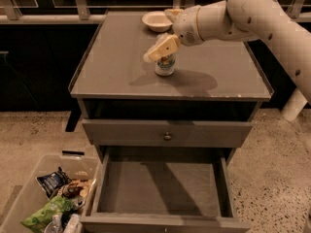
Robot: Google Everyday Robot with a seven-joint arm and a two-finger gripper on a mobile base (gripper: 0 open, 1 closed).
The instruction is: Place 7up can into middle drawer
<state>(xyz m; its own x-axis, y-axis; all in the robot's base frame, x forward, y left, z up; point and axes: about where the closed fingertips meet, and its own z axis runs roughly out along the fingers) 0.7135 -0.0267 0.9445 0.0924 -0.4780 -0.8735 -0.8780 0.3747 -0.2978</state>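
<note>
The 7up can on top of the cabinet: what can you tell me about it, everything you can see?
The 7up can is a small pale soda can with green and reddish markings, metal by its look. It stands upright on the grey cabinet top, roughly midway across, in front of the cream bowl and apart from it. The robot's tool sits right at the can's upper end and hides its top.

Cabinet top (112, 67) — 7up can (165, 68), cream bowl (156, 21) on it; tool (157, 52) at can.
</note>
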